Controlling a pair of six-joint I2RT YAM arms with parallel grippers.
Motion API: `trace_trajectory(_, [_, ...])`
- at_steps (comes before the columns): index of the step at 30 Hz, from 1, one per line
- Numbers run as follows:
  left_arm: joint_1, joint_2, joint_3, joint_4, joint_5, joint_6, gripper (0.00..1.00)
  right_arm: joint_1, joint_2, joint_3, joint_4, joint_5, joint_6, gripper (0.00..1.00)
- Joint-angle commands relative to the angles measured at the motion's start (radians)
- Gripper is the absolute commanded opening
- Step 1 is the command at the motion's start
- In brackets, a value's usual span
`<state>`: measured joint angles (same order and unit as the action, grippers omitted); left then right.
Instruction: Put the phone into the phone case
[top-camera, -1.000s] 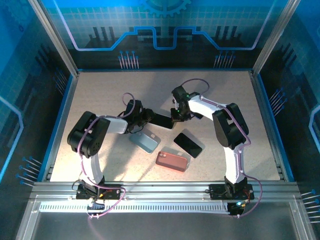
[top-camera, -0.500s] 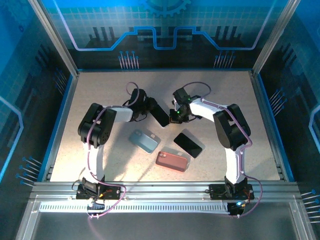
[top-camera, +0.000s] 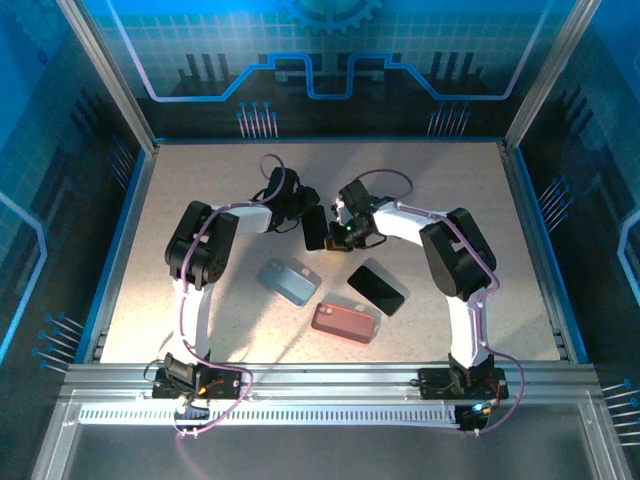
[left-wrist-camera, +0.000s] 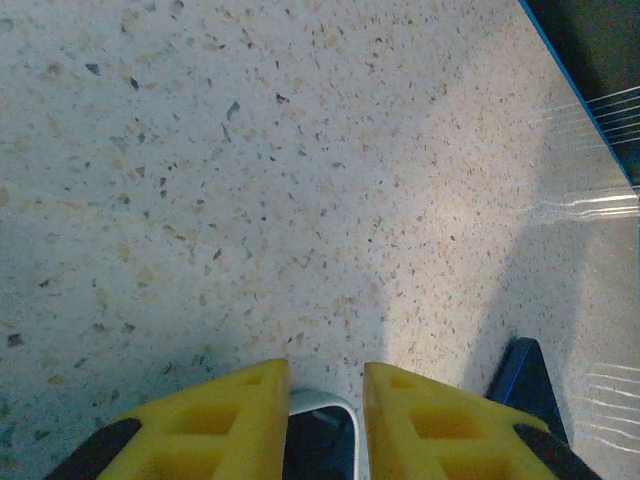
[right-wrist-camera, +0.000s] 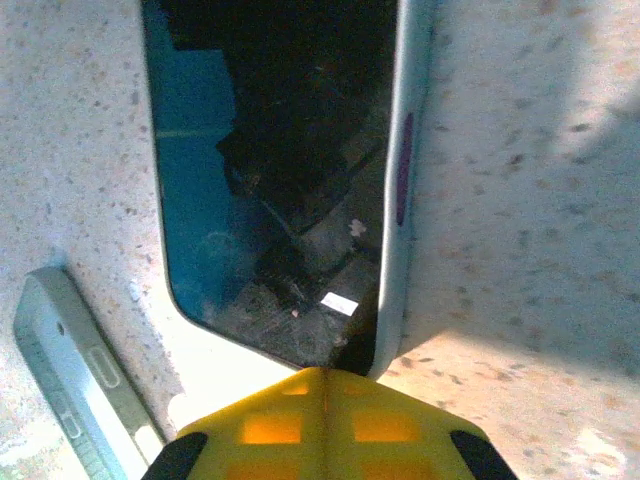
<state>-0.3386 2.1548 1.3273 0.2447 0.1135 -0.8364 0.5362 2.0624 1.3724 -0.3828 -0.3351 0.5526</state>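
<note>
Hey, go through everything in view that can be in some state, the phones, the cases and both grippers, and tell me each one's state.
Pale-rimmed black phone: on the table by the left gripper, screen dark, uncased.
Second black phone: flat on the table, free, screen dark.
Blue-grey phone case: flat on the table, untouched.
Salmon-red phone case: flat on the table, untouched.
Left gripper: part open at the pale-rimmed phone.
Right gripper: shut, tips at that phone's end.

Speckled table (top-camera: 200, 180), blue-lit panel walls (top-camera: 320, 60)
</note>
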Motion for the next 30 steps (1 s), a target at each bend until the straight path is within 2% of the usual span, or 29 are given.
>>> trace_trajectory(1, [-0.004, -0.073, -0.001, -0.056, 0.026, 0.02, 0.26, 0.052, -0.024, -0.021, -0.011, -0.049, -0.025, 0.0])
trace_trajectory(13, [0.048, -0.322, -0.201, -0.037, 0.046, -0.013, 0.27, 0.077, 0.018, -0.006, 0.028, -0.083, -0.005, 0.0])
trace_trajectory(30, [0.058, -0.593, -0.473, -0.089, 0.03, -0.01, 0.27, 0.007, 0.205, 0.254, -0.049, -0.066, -0.051, 0.0])
